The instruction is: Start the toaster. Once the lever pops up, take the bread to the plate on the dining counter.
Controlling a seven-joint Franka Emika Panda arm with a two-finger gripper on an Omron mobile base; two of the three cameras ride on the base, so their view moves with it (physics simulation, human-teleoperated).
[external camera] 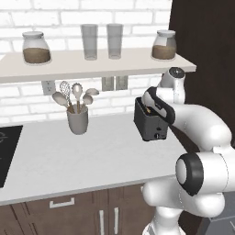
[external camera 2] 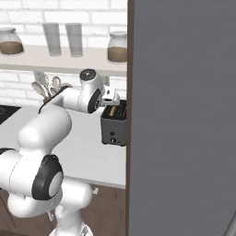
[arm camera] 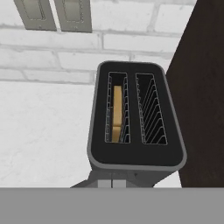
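The dark toaster (external camera: 149, 125) (external camera 2: 113, 125) (arm camera: 135, 153) stands on the pale worktop, close against a tall dark cabinet side. A tan slice of bread (arm camera: 117, 114) (external camera 2: 120, 110) sits deep in the slot that lies left in the hand view; the other slot is empty. A small dark knob (external camera 2: 113, 139) shows low on the toaster's front. My gripper (arm camera: 111, 183) (external camera: 153, 108) (external camera 2: 114, 99) hovers just above the toaster's front edge, its two pale tips pressed together, shut on nothing. The plate and the dining counter are out of view.
A grey utensil holder (external camera: 77, 120) stands left of the toaster and a black cooktop (external camera: 7, 151) lies at the far left. The shelf (external camera: 92, 64) above carries jars and glasses. The dark cabinet panel (external camera 2: 179, 115) (arm camera: 201, 87) walls off the toaster's right side.
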